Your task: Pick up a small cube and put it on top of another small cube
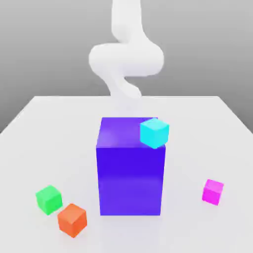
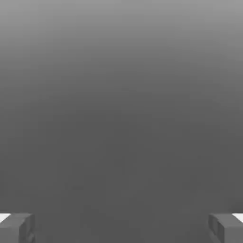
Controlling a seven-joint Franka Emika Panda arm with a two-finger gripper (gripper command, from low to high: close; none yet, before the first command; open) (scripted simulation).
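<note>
The pink cube (image 1: pixel 213 191) sits on the white table (image 1: pixel 44 143), off to the exterior view's right of the big blue block (image 1: pixel 131 178). The gripper (image 2: pixel 121 227) is wide open and holds nothing. A light blue cube (image 1: pixel 154 132) rests on the block

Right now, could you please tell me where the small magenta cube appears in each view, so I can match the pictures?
Exterior view: the small magenta cube sits on the white table, at the exterior view's right, apart from the big blue-violet block.
Hand view: open fingers frame the grey backdrop.
Shared landmark: that grey backdrop, behind the arm in the exterior view.
</note>
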